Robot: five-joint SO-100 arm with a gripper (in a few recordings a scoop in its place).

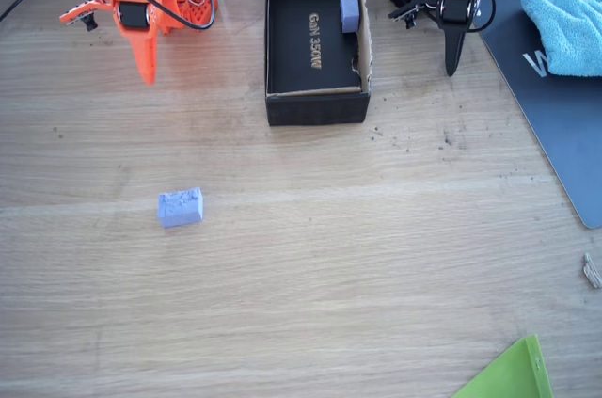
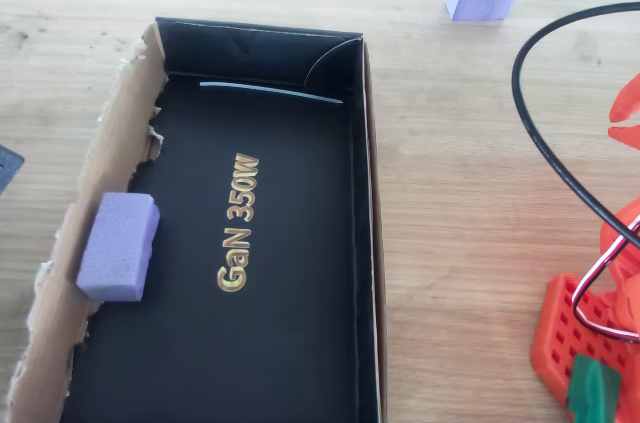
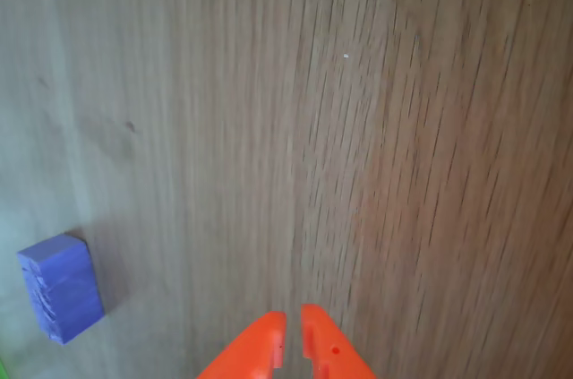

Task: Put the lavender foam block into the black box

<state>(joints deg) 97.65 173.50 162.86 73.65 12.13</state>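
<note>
Orange gripper (image 3: 293, 334) clenched, empty, hanging over bare table (image 3: 376, 128). Lavender block (image 3: 60, 287) well off left of fingertips in wrist view, long axis roughly along the fingers' line. Black box (image 1: 315, 106) apart.

black box (image 2: 365, 243) cut off at bottom edge, orange fingers (image 3: 269, 348) cropped below

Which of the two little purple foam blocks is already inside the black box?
The paler lavender foam block, against the black cardboard box's torn wall; the bluer one lies on the table.

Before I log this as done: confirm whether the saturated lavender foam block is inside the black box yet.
No, the lavender foam block lies on the bare wooden table, well apart from the black box.
</note>
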